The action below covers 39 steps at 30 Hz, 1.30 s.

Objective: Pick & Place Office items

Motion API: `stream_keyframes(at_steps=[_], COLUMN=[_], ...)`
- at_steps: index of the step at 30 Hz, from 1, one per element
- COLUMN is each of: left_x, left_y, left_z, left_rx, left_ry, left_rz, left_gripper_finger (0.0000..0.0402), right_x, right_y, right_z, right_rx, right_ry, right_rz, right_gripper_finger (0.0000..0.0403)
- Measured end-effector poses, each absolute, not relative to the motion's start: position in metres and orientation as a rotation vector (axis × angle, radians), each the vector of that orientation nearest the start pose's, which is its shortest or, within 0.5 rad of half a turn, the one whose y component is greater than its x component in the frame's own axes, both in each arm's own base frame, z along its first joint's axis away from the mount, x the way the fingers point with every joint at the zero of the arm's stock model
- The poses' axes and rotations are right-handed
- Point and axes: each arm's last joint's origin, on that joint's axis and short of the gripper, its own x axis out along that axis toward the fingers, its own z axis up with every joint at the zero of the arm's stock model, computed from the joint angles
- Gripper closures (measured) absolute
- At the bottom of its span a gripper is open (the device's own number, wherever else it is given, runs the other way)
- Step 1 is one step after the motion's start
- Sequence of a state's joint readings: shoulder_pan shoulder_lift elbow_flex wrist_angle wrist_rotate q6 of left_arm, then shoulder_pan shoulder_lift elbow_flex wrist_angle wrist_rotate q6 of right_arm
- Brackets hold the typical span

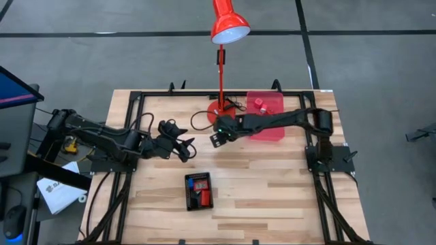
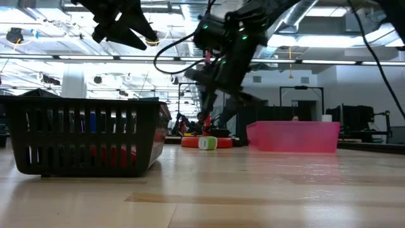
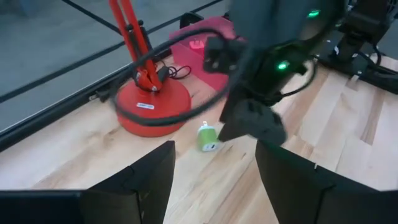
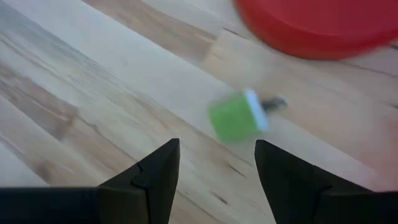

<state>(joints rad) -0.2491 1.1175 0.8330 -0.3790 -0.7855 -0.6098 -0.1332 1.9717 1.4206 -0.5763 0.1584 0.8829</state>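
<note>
- Green and white, a small plug-like office piece point(image 4: 237, 116) lies on its side on the pale wooden bench point(image 1: 272, 184), just beside the round red base of the tall red desk lamp point(image 1: 221, 109) near the far edge; it looks set there as the next item to lift.
- The right claw point(image 1: 216, 139) hangs right over that piece with its two dark fingers point(image 4: 155, 171) spread and empty, the piece lying just ahead of the gap, probably lined up for a grasp.
- The left claw point(image 1: 185, 148) hovers mid-bench, open and holding nothing, apparently waiting.
- A translucent red tray point(image 1: 266, 116) sits near the far right corner with two small pink pieces point(image 1: 259, 104) inside.
- A black slatted basket point(image 1: 198, 190) stands toward the near edge, holding red pieces, likely the drop-off.
- A white label point(image 3: 144, 106) on the lamp base is too small to read; no other writing is readable.
</note>
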Motion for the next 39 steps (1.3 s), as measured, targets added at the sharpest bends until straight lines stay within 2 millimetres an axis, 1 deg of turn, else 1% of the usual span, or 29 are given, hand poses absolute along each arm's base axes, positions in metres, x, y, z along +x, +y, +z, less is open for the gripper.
stream_keyframes(at_steps=[6, 8, 10, 12, 14, 16, 18, 20, 23, 24, 26, 28, 30, 31, 35, 37, 39], left_x=[0.223, 0.223, 0.222, 0.221, 0.218, 0.216, 0.21, 0.209, 0.202, 0.201, 0.195, 0.192, 0.183, 0.181, 0.165, 0.158, 0.155], left_y=[-0.037, -0.038, -0.039, -0.04, -0.041, -0.041, -0.042, -0.043, -0.044, -0.044, -0.045, -0.046, -0.046, -0.046, -0.045, -0.045, -0.046], left_z=[0.275, 0.274, 0.274, 0.273, 0.273, 0.274, 0.274, 0.275, 0.275, 0.276, 0.276, 0.278, 0.277, 0.278, 0.279, 0.279, 0.279], left_rx=[-0.24, -0.237, -0.23, -0.221, -0.213, -0.209, -0.188, -0.185, -0.172, -0.18, -0.175, -0.181, -0.142, -0.147, -0.15, -0.16, -0.17], left_ry=[0.411, 0.415, 0.424, 0.435, 0.447, 0.448, 0.475, 0.47, 0.488, 0.482, 0.497, 0.479, 0.505, 0.491, 0.469, 0.462, 0.45], left_rz=[0.664, 0.661, 0.656, 0.649, 0.645, 0.643, 0.642, 0.643, 0.644, 0.644, 0.653, 0.671, 0.687, 0.701, 0.768, 0.787, 0.786], left_gripper_finger=[0.0179, 0.0179, 0.0179, 0.0179, 0.0179, 0.0179, 0.0179, 0.0179, 0.0179, 0.0179, 0.0179, 0.0179, 0.0179, 0.0179, 0.0179, 0.0179, 0.0179], right_x=[0.413, 0.411, 0.415, 0.413, 0.418, 0.417, 0.417, 0.412, 0.413, 0.412, 0.41, 0.412, 0.411, 0.412, 0.417, 0.424, 0.425], right_y=[-0.08, -0.084, -0.086, -0.086, -0.083, -0.076, -0.065, -0.052, -0.036, -0.033, -0.027, -0.028, -0.033, -0.036, -0.051, -0.06, -0.067], right_z=[0.181, 0.185, 0.194, 0.204, 0.216, 0.223, 0.222, 0.218, 0.213, 0.21, 0.208, 0.205, 0.202, 0.201, 0.193, 0.188, 0.182], right_rx=[0.875, 0.883, 0.877, 0.818, 0.723, 0.544, 0.288, 0.003, -0.431, -0.554, -0.728, -0.823, -0.851, -0.86, -0.868, -0.863, -0.844], right_ry=[1.026, 1.074, 1.06, 1.082, 1.057, 1.097, 1.152, 1.251, 1.291, 1.318, 1.356, 1.356, 1.378, 1.375, 1.357, 1.307, 1.31], right_rz=[-0.704, -0.702, -0.682, -0.634, -0.522, -0.384, -0.224, -0.064, 0.158, 0.213, 0.291, 0.337, 0.366, 0.37, 0.358, 0.329, 0.335], right_gripper_finger=[0.0199, 0.0194, 0.0186, 0.0177, 0.0169, 0.0167, 0.0167, 0.0168, 0.017, 0.017, 0.017, 0.017, 0.017, 0.017, 0.017, 0.017, 0.017])
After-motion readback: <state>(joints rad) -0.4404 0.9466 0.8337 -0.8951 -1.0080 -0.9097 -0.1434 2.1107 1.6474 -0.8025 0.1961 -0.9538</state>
